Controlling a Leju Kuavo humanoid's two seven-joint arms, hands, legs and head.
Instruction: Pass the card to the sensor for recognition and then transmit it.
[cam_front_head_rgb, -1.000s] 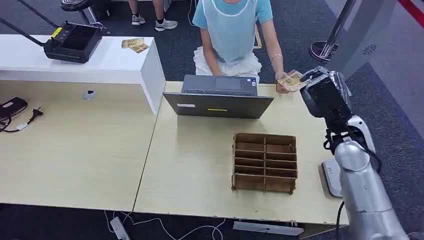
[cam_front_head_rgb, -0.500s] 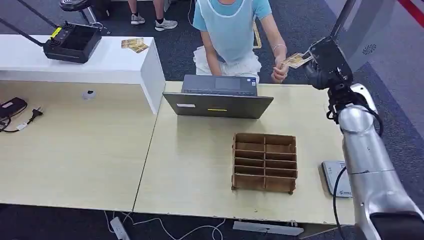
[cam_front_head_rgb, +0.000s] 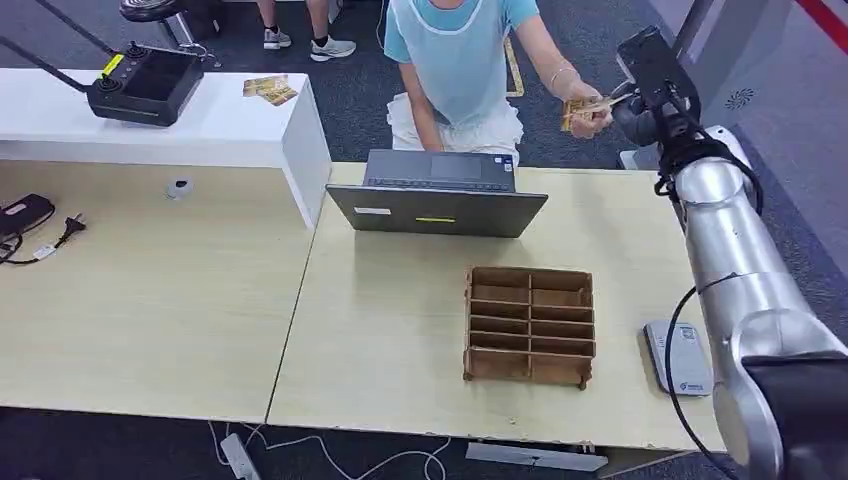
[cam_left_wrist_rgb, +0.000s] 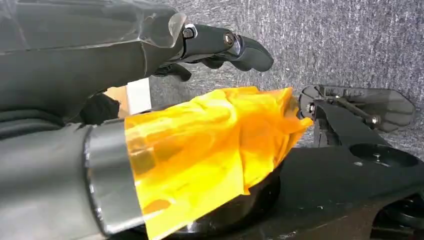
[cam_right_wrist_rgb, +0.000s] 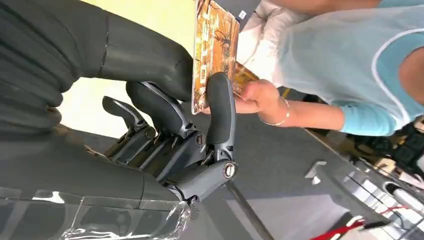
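My right hand (cam_front_head_rgb: 648, 88) is raised beyond the table's far right corner and pinches a yellow-brown patterned card (cam_front_head_rgb: 583, 106). In the right wrist view the card (cam_right_wrist_rgb: 214, 47) sits between my thumb and a dark finger (cam_right_wrist_rgb: 221, 107) of the right hand (cam_right_wrist_rgb: 165, 117). A seated person's hand (cam_right_wrist_rgb: 262, 97) grips the card's far end, also seen as the person's hand (cam_front_head_rgb: 592, 119) touching it. The white card sensor (cam_front_head_rgb: 680, 358) lies flat on the table by my right arm. My left hand (cam_left_wrist_rgb: 220, 42) hangs over grey carpet, holding nothing, fingers apart.
A grey laptop (cam_front_head_rgb: 438, 195) stands open at the table's far edge, facing the person. A brown wooden slotted organizer (cam_front_head_rgb: 530, 322) sits to the left of the sensor. Spare cards (cam_front_head_rgb: 268, 89) and a black controller (cam_front_head_rgb: 143, 84) lie on the white counter (cam_front_head_rgb: 240, 140) at the far left.
My right arm has carried the card farther back, off the table area. The person's hand has moved with it and stays on the card.
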